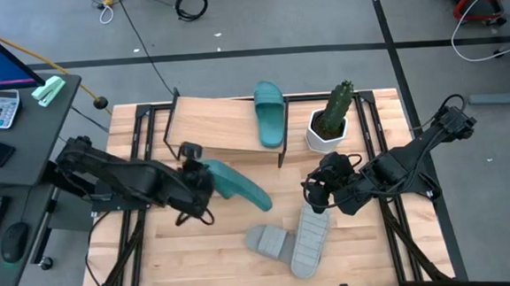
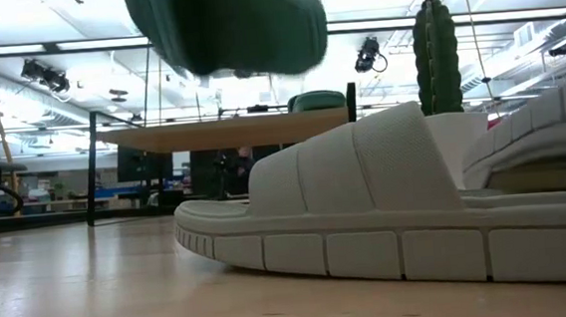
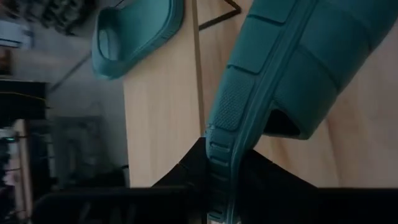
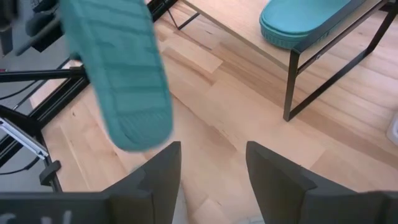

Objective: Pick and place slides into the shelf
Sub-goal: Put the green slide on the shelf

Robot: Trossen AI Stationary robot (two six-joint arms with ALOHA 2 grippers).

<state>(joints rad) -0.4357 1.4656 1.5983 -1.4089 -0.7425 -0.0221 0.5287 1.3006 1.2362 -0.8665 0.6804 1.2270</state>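
Nearest the low camera lies a light grey rubber slide (image 2: 366, 208) with a wide strap and a blocky sole edge, flat on the wooden desk (image 2: 93, 292). A second grey slide (image 2: 546, 135) shows behind it, cut off at the picture's right edge; from above it lies sole-up (image 1: 310, 237), its ribbed underside showing, with its heel touching the first grey slide (image 1: 268, 241).

Slides counted: four, two grey and two teal-green. One teal slide (image 1: 269, 111) lies on the right part of the low shelf's light plank top (image 1: 209, 124), its heel end near the front edge. The other teal slide (image 1: 235, 184) is off the desk, pinched at its toe end by the jaws of the left gripper (image 1: 200, 184); in the left wrist view the sole edge (image 3: 261, 93) runs straight down between the dark jaws, hiding the contact. In the low view this slide (image 2: 229, 27) hangs at the top, partly out of frame.

The right gripper (image 1: 318, 195) hovers over the toe end of the upturned grey slide, its jaws spread apart and pinching nothing; its wrist view shows bare desk between the two fingers (image 4: 155, 180).

One green cactus in a white pot (image 1: 332, 120) stands just beside the shelf's right end; the pot is mostly hidden in the low view.
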